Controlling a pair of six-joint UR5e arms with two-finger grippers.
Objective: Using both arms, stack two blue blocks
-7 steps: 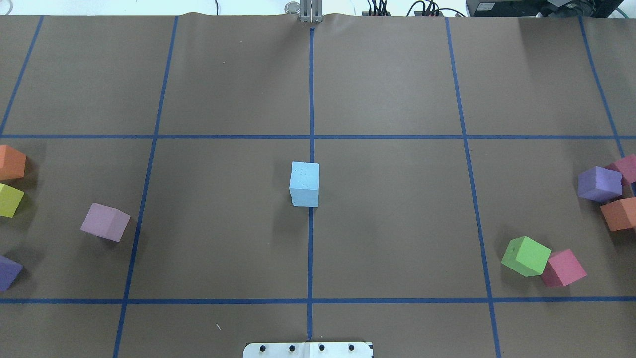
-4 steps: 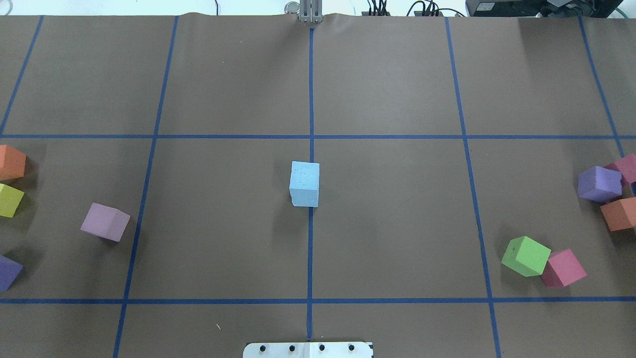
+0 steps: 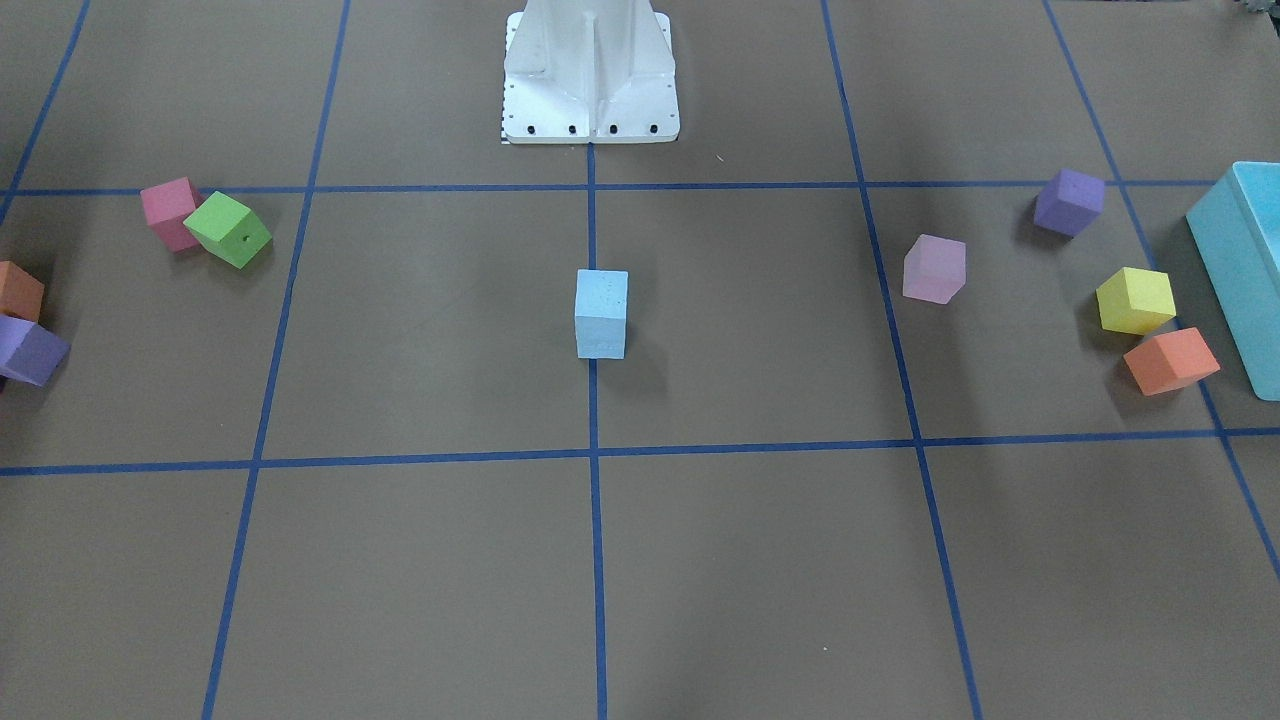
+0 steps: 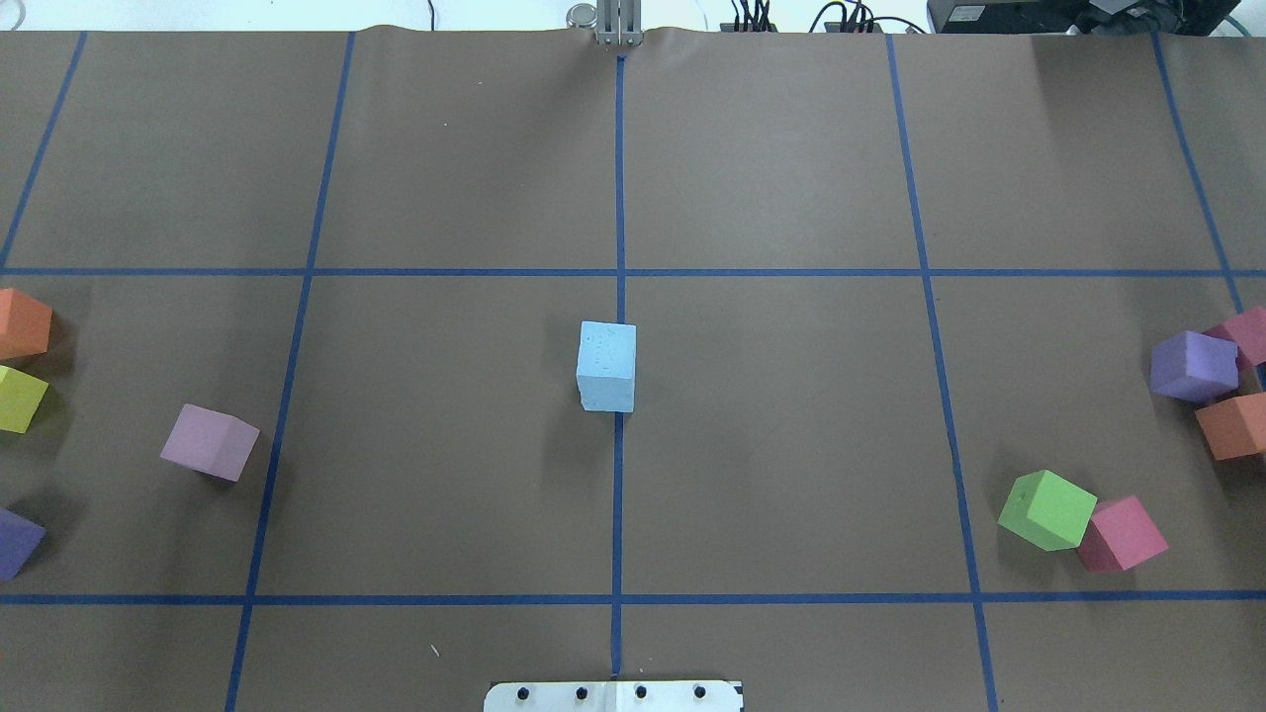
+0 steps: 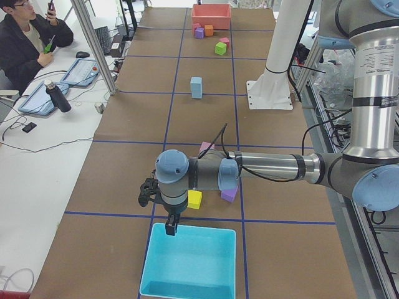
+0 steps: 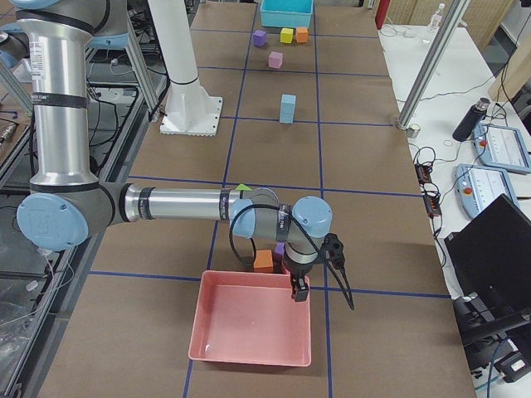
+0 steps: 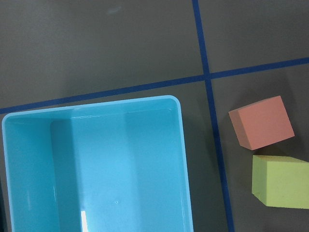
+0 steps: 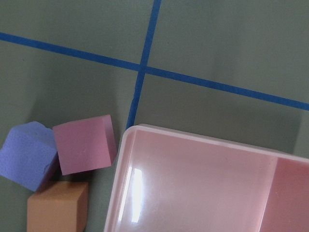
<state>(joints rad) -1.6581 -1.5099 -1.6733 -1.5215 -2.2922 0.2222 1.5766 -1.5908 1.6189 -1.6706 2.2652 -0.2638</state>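
Note:
The two blue blocks stand as one upright column, one on the other, on the centre line of the table. Neither gripper touches them. My left gripper hangs over the near rim of the turquoise box at the table's left end, far from the column. My right gripper hangs over the rim of the pink tray at the right end. Both grippers show only in the side views, so I cannot tell whether they are open or shut. The wrist views show no fingers.
A lilac cube, yellow cube, orange cube and purple cube lie at the left. A green cube, pink cube, purple cube and orange cube lie at the right. The white pedestal stands at my base.

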